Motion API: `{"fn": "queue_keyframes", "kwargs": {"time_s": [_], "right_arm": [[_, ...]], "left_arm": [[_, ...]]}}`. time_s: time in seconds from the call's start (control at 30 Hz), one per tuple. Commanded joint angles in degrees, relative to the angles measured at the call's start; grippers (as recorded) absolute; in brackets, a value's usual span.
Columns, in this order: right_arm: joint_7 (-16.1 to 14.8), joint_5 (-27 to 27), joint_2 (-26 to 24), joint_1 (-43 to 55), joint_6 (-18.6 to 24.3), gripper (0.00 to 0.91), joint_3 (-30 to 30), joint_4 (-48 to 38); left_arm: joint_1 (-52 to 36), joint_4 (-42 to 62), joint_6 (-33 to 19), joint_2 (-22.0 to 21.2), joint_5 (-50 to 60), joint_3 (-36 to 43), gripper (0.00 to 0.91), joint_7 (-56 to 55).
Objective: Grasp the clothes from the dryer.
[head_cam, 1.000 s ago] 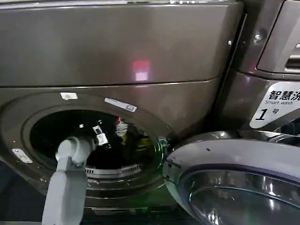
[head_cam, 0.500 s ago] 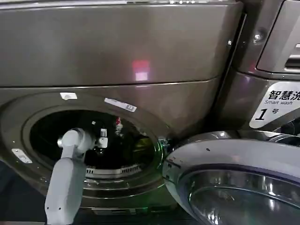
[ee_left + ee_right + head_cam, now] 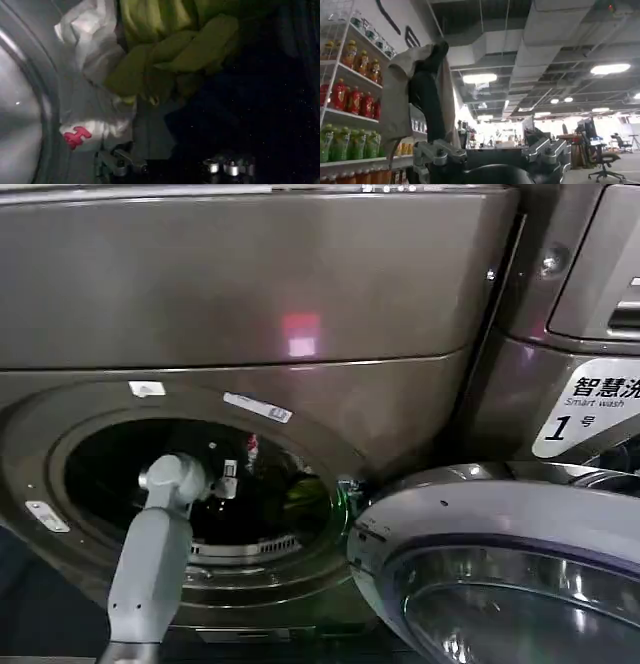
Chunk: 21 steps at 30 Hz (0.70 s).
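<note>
My left gripper (image 3: 228, 480) reaches through the dryer (image 3: 250, 304) porthole, fingers spread open, nothing held. Just beyond lie the clothes (image 3: 150, 60), yellow-green and white. My right gripper (image 3: 492, 155) points away, open.

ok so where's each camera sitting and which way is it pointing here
Head view: on the robot's head, looking forward and down at the dryer; the left arm reaches into its drum, the left claw near the clothes.
Left wrist view: inside the drum, facing the clothes; the open left claw shows.
Right wrist view: away from the dryer, facing a shelf of bottles and the ceiling; the open right claw shows.
Head and left wrist views share the clothes.
</note>
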Motion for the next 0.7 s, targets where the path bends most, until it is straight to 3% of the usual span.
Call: {"fn": "queue_keyframes", "kwargs": {"time_s": [0.03, 0.07, 0.1, 0.13, 0.17, 0.2, 0.23, 0.3, 0.37, 0.7], "right_arm": [[0.1, -0.1, 0.1, 0.1, -0.1, 0.907, -0.1, 0.3], [0.1, -0.1, 0.1, 0.1, -0.1, 0.907, -0.1, 0.3], [0.1, -0.1, 0.1, 0.1, -0.1, 0.907, -0.1, 0.3], [0.1, -0.1, 0.1, 0.1, -0.1, 0.907, -0.1, 0.3], [0.1, 0.0, 0.2, 0.1, -0.1, 0.907, -0.2, 0.3], [0.1, 0.0, 0.2, 0.1, 0.0, 0.907, -0.2, 0.4], [0.1, 0.0, 0.3, 0.1, 0.0, 0.907, -0.3, 0.3], [0.1, 0.0, 0.3, 0.1, 0.0, 0.907, -0.4, 0.3], [0.1, 0.0, 0.2, 0.1, 0.0, 0.907, -0.4, 0.3], [0.1, -0.1, 0.2, 0.5, 0.0, 0.907, -1.0, 0.2]], "left_arm": [[-1.0, 7.3, 0.7, -0.1, -1.4, 0.4, 0.907, 0.4], [-1.0, 7.8, 0.7, -0.1, -1.5, 0.4, 0.899, 0.4], [-1.1, 8.2, 0.8, -0.1, -1.6, 0.4, 0.705, 0.4], [-1.2, 8.5, 1.3, -0.1, -2.3, 0.4, 0.694, 0.4], [-1.2, 8.7, 1.2, -0.1, -2.4, 0.4, 0.523, 0.4], [-1.2, 8.9, 1.0, -0.1, -2.4, 0.4, 0.239, 0.4], [-1.3, 9.2, 1.1, -0.1, -2.7, 0.4, 0.148, 0.4], [-1.5, 9.8, 1.1, -0.2, -2.9, 0.4, 0.102, 0.4], [-1.5, 10.1, 1.1, -0.2, -3.1, 0.3, 0.000, 0.4], [-1.5, 8.1, 3.1, 0.0, -8.5, -0.6, 0.000, -0.2]]}}
